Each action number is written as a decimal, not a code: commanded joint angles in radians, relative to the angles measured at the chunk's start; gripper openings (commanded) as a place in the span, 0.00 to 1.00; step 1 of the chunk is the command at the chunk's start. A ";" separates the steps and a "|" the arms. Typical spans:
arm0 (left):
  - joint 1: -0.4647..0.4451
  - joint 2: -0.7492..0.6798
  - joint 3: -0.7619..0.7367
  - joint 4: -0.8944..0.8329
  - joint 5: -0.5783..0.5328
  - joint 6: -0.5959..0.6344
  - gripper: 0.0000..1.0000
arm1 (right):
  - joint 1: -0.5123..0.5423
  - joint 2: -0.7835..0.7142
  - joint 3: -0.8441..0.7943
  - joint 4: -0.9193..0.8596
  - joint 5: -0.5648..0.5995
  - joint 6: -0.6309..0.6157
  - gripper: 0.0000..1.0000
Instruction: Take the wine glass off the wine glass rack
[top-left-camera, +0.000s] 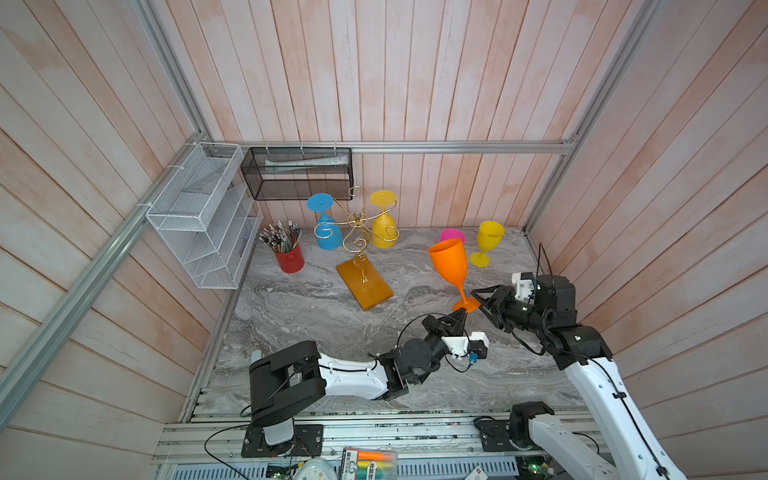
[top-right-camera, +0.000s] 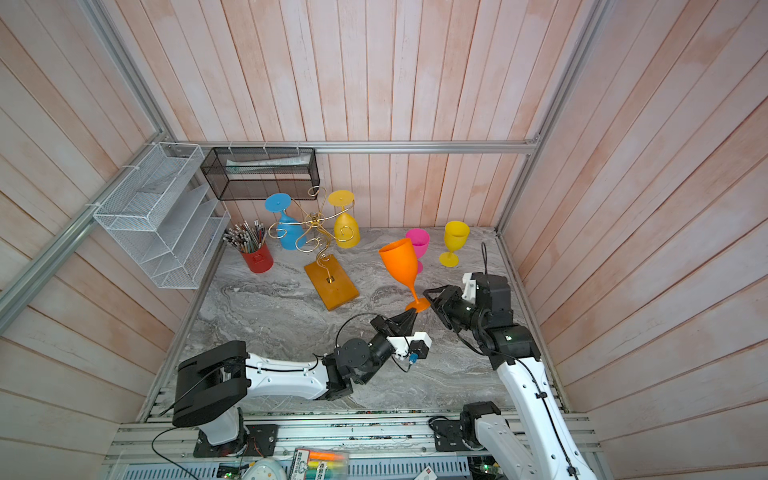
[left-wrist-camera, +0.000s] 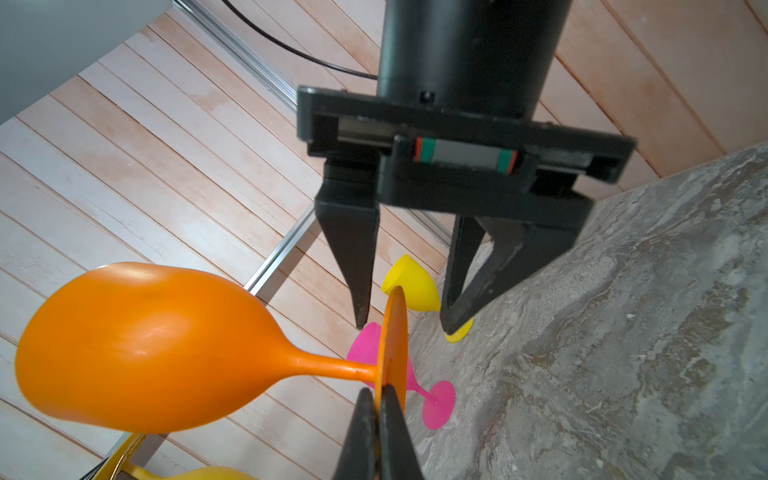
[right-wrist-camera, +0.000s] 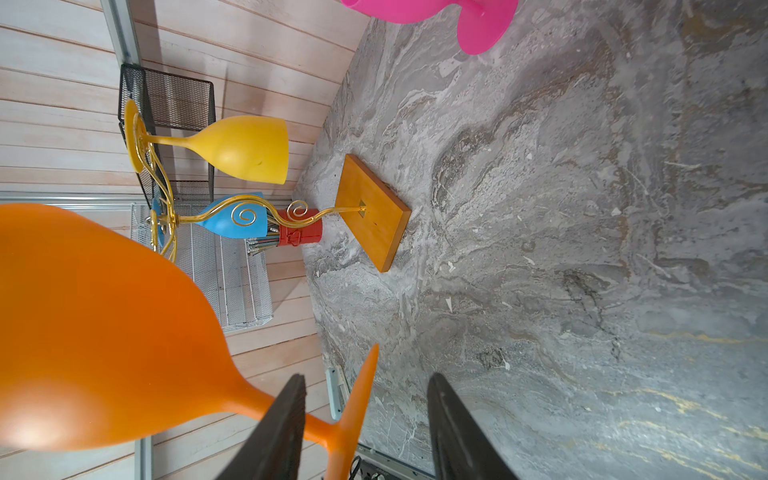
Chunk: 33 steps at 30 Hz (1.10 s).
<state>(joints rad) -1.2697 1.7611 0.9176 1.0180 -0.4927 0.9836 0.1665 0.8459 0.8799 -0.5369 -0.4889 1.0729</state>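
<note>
While my left fingers (left-wrist-camera: 361, 432) pinch tight on the foot of the orange glass (top-left-camera: 449, 259), my right fingers (right-wrist-camera: 286, 415) stand partly open astride that foot, not closed on it. The glass tilts above the counter (top-left-camera: 316, 316), right of centre in both top views, well apart from the rack (top-left-camera: 374, 291) at centre.

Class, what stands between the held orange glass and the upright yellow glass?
A pink glass stands upright between the orange glass and the yellow glass, clearest in a top view.
</note>
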 joint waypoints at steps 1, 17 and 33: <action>0.003 0.027 0.035 0.024 0.020 0.006 0.00 | 0.018 0.003 -0.020 0.030 0.028 0.019 0.42; 0.005 -0.084 0.073 -0.244 0.012 -0.155 0.53 | 0.020 -0.027 -0.076 0.116 0.085 0.057 0.00; 0.108 -0.434 0.312 -1.114 0.503 -0.743 0.80 | -0.008 -0.089 -0.125 0.289 0.111 -0.125 0.00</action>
<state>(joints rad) -1.1889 1.3178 1.1915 0.0917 -0.1284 0.3737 0.1627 0.7822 0.7712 -0.3103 -0.3939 1.0103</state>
